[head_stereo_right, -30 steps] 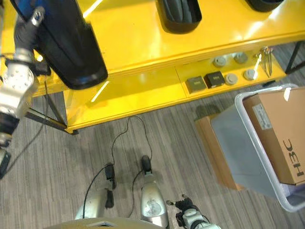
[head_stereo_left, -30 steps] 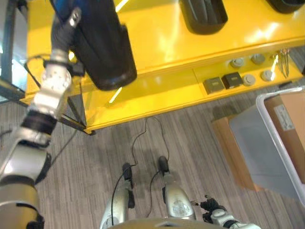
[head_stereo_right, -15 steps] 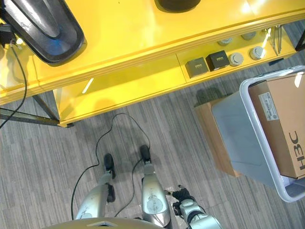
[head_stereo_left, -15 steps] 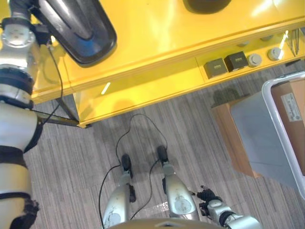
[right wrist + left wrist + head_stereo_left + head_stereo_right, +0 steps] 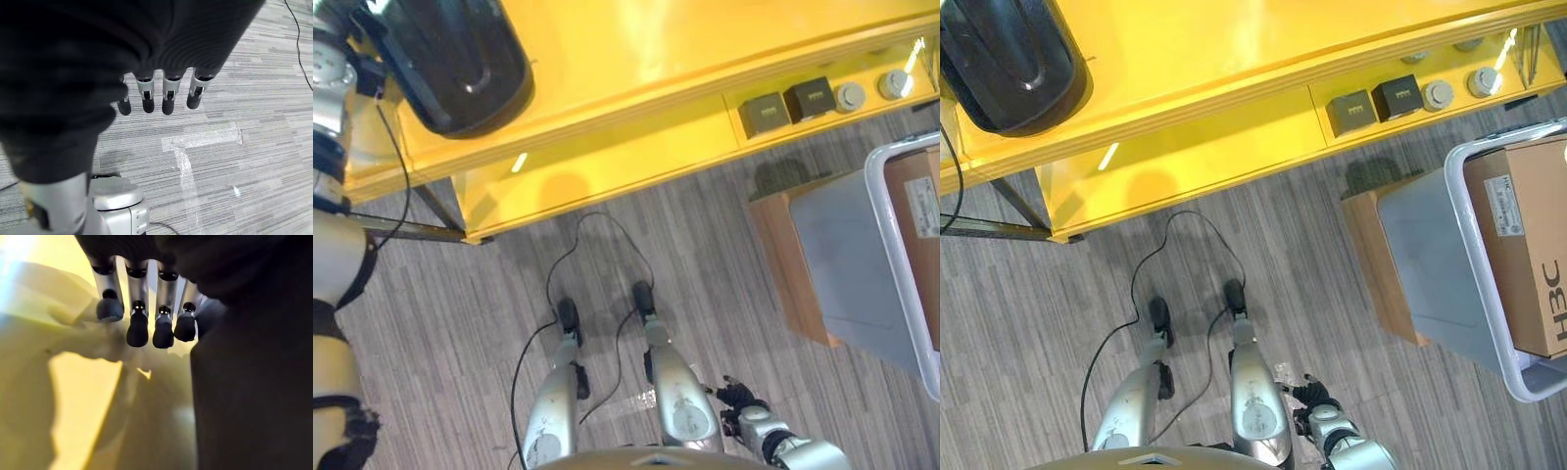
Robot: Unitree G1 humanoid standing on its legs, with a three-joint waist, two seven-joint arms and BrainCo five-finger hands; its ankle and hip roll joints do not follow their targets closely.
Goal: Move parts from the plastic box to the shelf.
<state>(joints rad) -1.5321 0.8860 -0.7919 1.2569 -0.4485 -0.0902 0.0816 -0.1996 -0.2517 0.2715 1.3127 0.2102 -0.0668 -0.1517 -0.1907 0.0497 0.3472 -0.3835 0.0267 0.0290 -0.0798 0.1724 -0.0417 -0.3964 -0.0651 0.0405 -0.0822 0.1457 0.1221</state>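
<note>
The left hand [image 5: 146,308] is raised at the left end of the yellow shelf [image 5: 636,69], just beside the large black part [image 5: 460,64] that rests on the shelf top. In its wrist view the fingers [image 5: 138,328] hang straight over the yellow surface, with a dark mass close beside them; the hand is still closed on the part. I judge the part is already set down but the hand still holds it. The part looks like a stiff moulded shell, glossy and rounded, probably light for its bulk but slippery; it is best taken at its rim or along the hollow groove, not on the smooth curved back. Further right, on the lower level of the shelf, stand two small dark blocks [image 5: 1376,105] and round grey pieces [image 5: 1438,95]. At the far right the plastic box [image 5: 1464,255] stands on the floor with a cardboard carton [image 5: 1528,245] inside. The right hand [image 5: 161,95] hangs low over the grey floor [image 5: 234,161], well apart from the box, fingers straight and empty.
</note>
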